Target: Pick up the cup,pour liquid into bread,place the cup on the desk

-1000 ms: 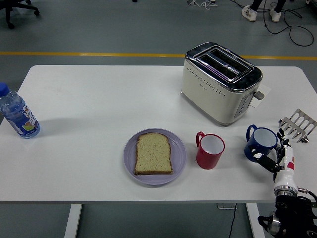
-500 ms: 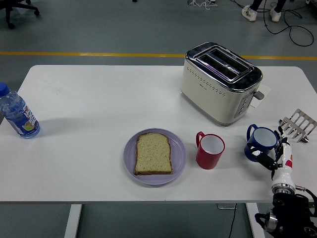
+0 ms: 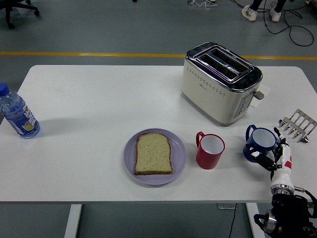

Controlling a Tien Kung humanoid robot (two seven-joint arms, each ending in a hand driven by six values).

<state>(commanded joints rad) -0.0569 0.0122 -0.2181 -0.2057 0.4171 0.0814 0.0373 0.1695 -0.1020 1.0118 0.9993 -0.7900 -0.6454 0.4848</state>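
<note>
- Down at the right-hand near corner of the white table (image 3: 99, 99), seen from the head camera, the right hand (image 3: 275, 157) is up against the blue cup (image 3: 259, 144), dark fingers (image 3: 263, 159) wrapped on its near side; I'd call that a grip, though whether the cup is off the table I can't tell.
- No left hand anywhere in the shot.
- That blue cup sits just beside a metal rack (image 3: 297, 125) and in front of the cream toaster (image 3: 220, 82).
- Slice of bread (image 3: 153, 153) lies flat on a lilac plate (image 3: 130, 159), well left of the hand.
- A red mug (image 3: 210, 150) stands upright between the blue cup and the plate, right in the lane.
- Risk one, to my eye: sweeping left towards the bread could clip the red mug and knock it onto the plate.
- Risk two: the hold looks to sit on one side of the cup, so a tilt could let it twist or slip.
- Water bottle (image 3: 17, 114) stands far left, out of trouble.
</note>
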